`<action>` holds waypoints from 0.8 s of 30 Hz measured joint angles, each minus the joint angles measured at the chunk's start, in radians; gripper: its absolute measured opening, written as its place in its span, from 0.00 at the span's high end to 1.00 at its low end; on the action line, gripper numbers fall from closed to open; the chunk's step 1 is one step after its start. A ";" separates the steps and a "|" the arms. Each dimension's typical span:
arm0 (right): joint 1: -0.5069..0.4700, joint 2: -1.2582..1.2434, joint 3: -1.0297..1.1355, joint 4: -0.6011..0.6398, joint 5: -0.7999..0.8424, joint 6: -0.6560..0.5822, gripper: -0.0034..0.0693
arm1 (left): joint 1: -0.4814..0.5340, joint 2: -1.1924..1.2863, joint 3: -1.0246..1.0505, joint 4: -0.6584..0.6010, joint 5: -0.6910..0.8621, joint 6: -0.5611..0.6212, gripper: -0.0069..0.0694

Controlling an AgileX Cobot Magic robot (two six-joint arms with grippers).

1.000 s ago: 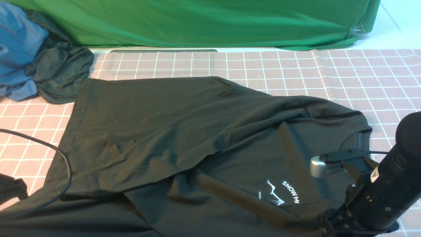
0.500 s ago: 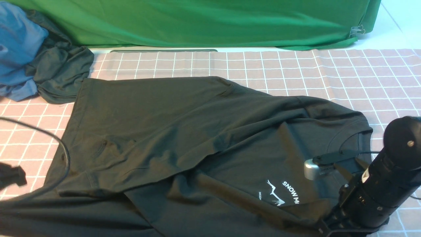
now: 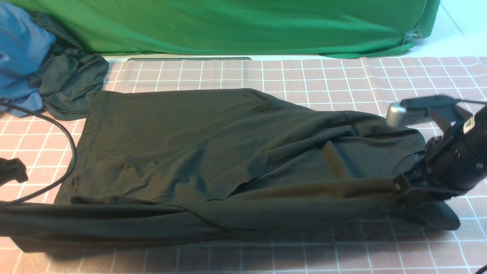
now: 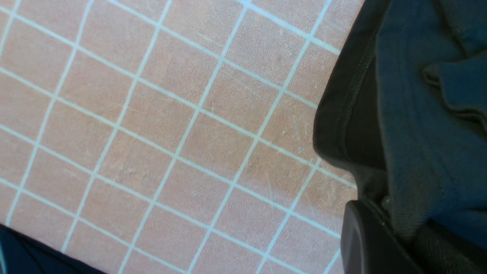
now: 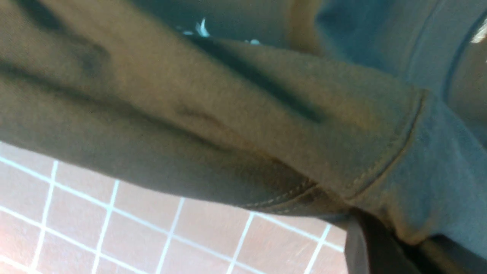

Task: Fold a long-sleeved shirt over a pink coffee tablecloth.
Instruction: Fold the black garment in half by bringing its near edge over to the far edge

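On the pink coffee tablecloth [image 3: 342, 83], whose white grid covers your whole working surface, the long-sleeved shirt [image 3: 213, 152] lies stretched from 9 o'clock to 3 o'clock, its round collar [image 3: 403, 160] at the 3 o'clock end. Your right gripper [image 3: 409, 190] sits at 4 o'clock, just on the 6 o'clock side of that collar, clamped onto the shirt: the right wrist view shows a stitched seam of black cloth [image 5: 289, 194] running straight into the dark finger [image 5: 361, 247], with bare pink squares beneath the raised fabric and a few white flecks of the chest print [image 5: 201, 28] beyond the fold. From that grip a long rolled fold of the shirt runs along the 6 o'clock side to the 9 o'clock edge of the front view, where it leaves the picture. Your left gripper [image 4: 380, 236] is outside the front view; its own wrist camera shows it closed on the shirt's hemmed edge [image 4: 342, 114], the cloth hanging over the grid. At 10 o'clock, touching the shirt's far corner, a blue garment [image 3: 19, 49] and a dark grey-green garment [image 3: 72, 83] lie bunched together. A bright green cloth [image 3: 228, 26] hangs along 12 o'clock, and a black cable [image 3: 64, 137] loops over the tablecloth at 9 o'clock.
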 joint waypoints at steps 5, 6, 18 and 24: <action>-0.001 0.053 -0.062 -0.004 0.022 -0.002 0.87 | 0.000 0.083 -0.030 -0.025 -0.027 -0.001 0.87; -0.001 0.070 -0.079 -0.008 0.027 -0.002 0.87 | 0.000 0.105 -0.051 -0.032 -0.036 -0.001 0.87; -0.050 0.211 -0.273 -0.026 0.037 0.008 0.87 | 0.000 0.341 -0.304 -0.108 -0.072 0.003 0.87; -0.099 0.304 -0.369 -0.026 0.036 0.011 0.87 | 0.000 0.470 -0.428 -0.153 -0.118 0.004 0.87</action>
